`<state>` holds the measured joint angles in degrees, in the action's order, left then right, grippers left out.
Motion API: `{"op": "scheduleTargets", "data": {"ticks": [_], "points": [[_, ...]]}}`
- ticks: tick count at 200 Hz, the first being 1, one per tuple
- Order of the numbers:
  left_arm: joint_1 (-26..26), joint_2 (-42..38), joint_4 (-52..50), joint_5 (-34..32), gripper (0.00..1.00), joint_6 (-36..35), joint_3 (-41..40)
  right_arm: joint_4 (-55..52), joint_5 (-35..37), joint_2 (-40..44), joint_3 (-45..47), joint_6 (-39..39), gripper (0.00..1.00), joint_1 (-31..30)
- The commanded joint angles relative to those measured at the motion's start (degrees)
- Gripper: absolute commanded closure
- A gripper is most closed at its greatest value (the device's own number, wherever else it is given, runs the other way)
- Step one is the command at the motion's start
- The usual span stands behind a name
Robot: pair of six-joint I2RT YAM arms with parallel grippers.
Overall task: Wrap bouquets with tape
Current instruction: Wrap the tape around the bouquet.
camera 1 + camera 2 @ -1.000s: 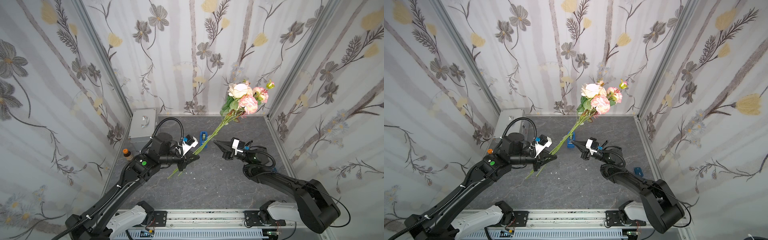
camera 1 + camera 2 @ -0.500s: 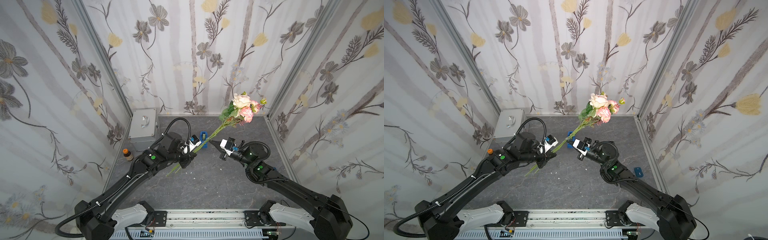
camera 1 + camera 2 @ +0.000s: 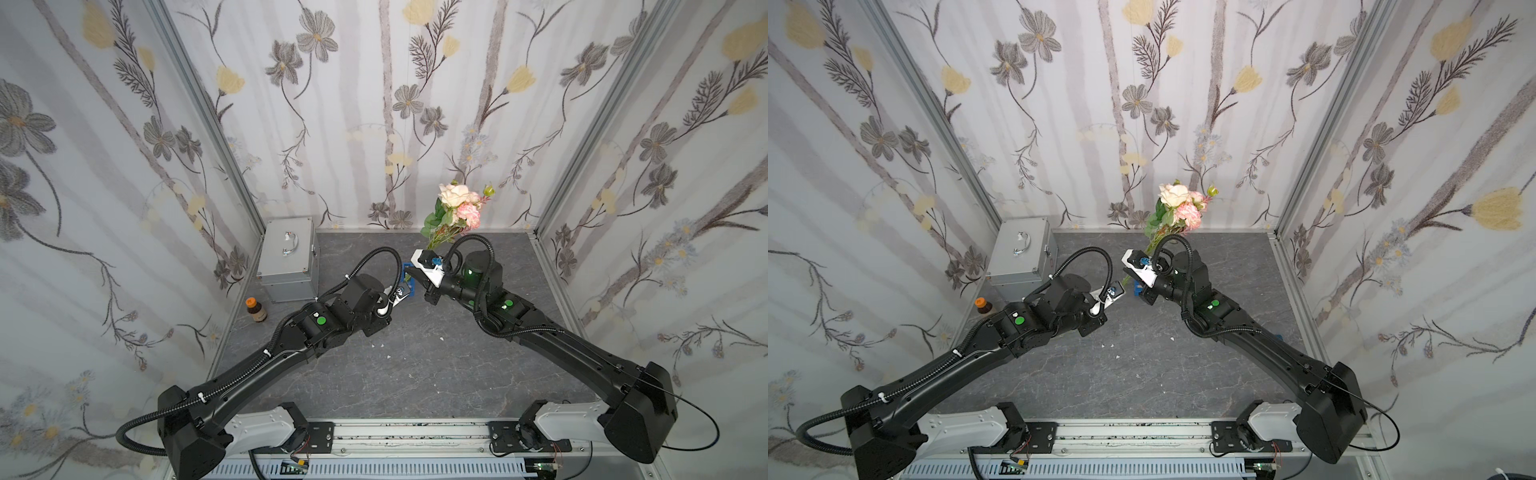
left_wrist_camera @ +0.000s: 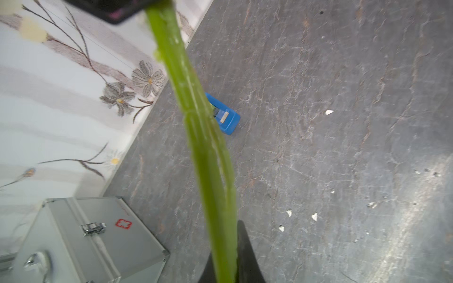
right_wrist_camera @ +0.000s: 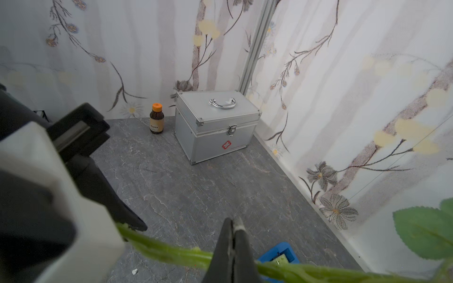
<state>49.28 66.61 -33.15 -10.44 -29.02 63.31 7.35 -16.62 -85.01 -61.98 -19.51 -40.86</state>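
High above the near edge in both top views, looking steeply down toward the far wall, whole floor in frame. From each wrist, very close on the flower stems, the right one facing the far left corner; shared there: metal case, tape dispenser, floor.

We are looking into a booth whose three walls are wearing pale wallpaper printed with grey and yellow flowers. Aluminium posts are running up the far corners. The table is showing grey marbled stone, catching soft glare and carrying white flecks.
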Motion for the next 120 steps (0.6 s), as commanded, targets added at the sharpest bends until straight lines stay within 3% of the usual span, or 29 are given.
{"op": "scheduleTargets", "data": {"ticks": [1, 16, 56, 74, 120], "points": [[0.84, -1.38, 2.02, -1.87, 1.00, -7.84, -1.01, -4.08, 6.79, -2.09, -2.81, 1.50, 1.00, 0.39], [0.87, -1.83, 2.30, -2.77, 1.00, -8.79, -1.55, -5.61, 7.98, -3.00, -4.17, 1.73, 0.94, 0.47], [0.74, -1.88, 2.41, -3.33, 1.00, -8.34, -3.03, -6.90, 13.02, -3.41, -7.64, 1.79, 0.56, 1.46], [0.65, -1.48, 2.77, -3.82, 1.00, -7.18, -3.67, -7.12, 16.77, -2.73, -10.14, 2.47, 0.34, 1.57], [-0.44, -0.70, 6.08, -1.96, 1.00, -1.97, -4.70, -9.67, 22.12, 1.37, -17.31, 12.82, 0.27, 1.39]]}}
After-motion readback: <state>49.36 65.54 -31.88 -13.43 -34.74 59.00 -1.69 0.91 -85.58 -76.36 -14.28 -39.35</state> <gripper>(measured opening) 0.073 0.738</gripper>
